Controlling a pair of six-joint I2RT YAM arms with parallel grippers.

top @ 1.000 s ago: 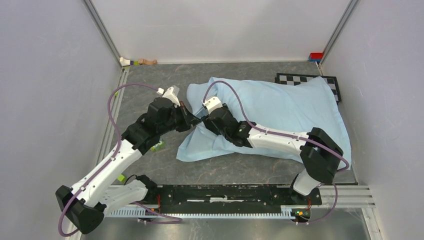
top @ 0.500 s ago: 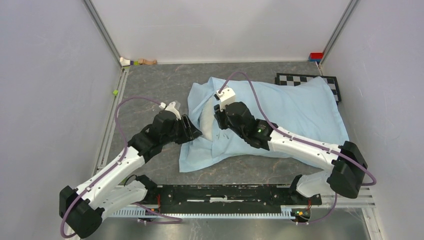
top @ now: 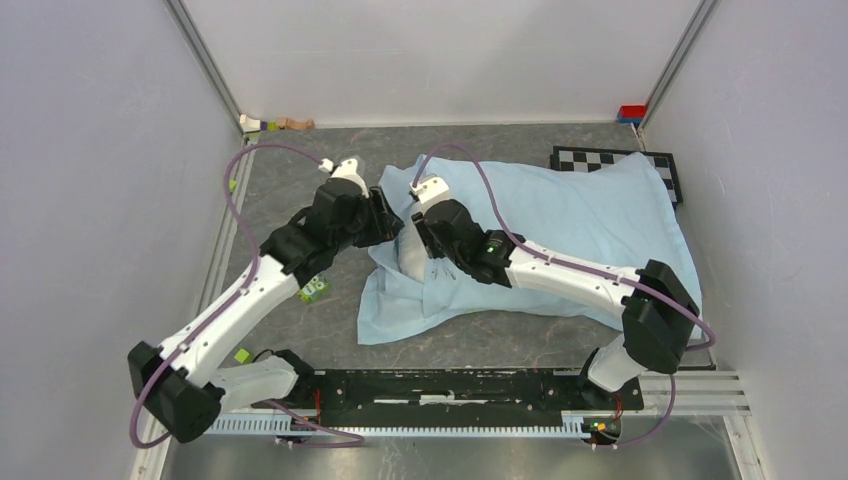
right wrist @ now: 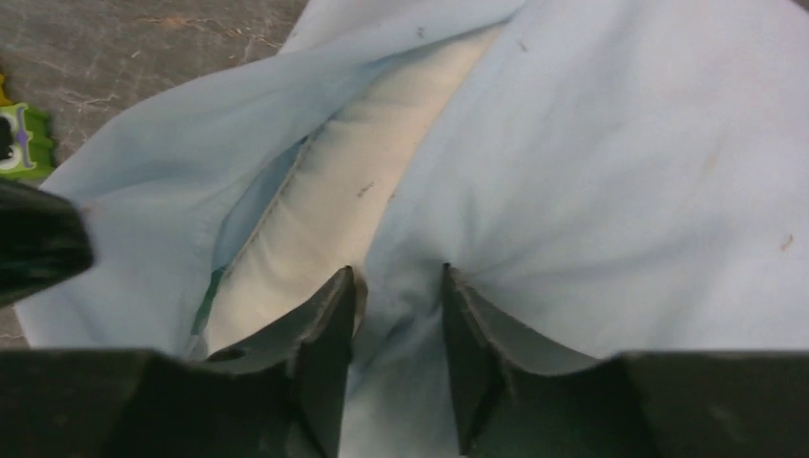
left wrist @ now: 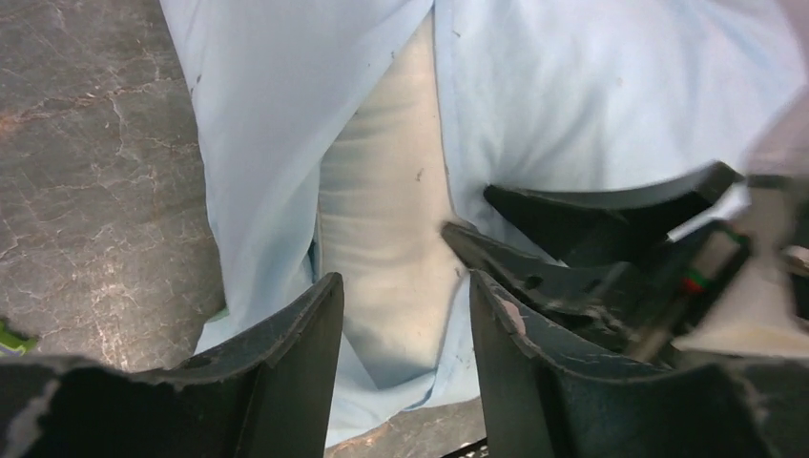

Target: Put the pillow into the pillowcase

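pillow (left wrist: 386, 219) (one, partly showing) inside one pillowcase (top: 580, 215).

We count one pillow (top: 409, 252), one pillowcase (top: 590, 210), and left gripper (left wrist: 405, 286) plus right gripper (right wrist: 396, 277) makes two. On the table (top: 280, 180): one checkerboard (top: 585, 158) and one red-blue block (top: 631, 113) at the far-right corner, two small bits (top: 253, 123) at the far-left corner, three green bits (top: 314, 290) along the left edge.
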